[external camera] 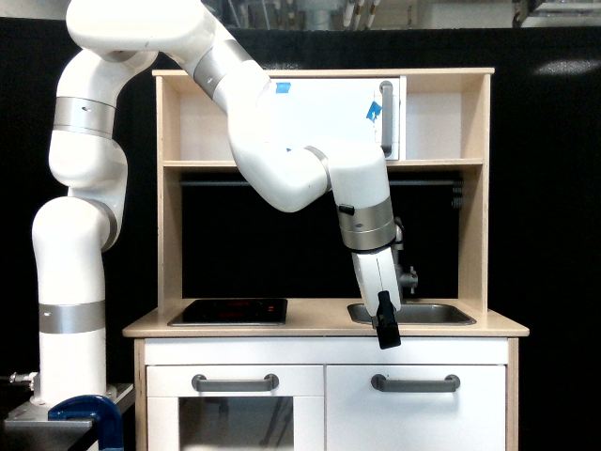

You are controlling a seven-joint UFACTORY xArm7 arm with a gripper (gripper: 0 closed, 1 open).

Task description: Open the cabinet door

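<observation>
The plain solid white rectangular cabinet door (418,409) sits at the lower part of the toy kitchen, on the exterior view's right, directly under the steel sink (413,313). It is flush with the frame and appears fully closed. Its horizontal grey bar handle (415,382) lies near the top edge and is untouched.

The black gripper (386,333) on the white jointed robot arm (282,160) hangs tip-down in front of the pale wooden countertop's edge (470,329), above the handle and slightly toward the exterior view's left of its middle, clearly apart from it. It is seen edge-on as one dark shape; whether the claw is spread or pressed together cannot be told.

Assessment: no part of the opening is done. Remaining: lower to the bar, take hold, pull the door outward.
</observation>
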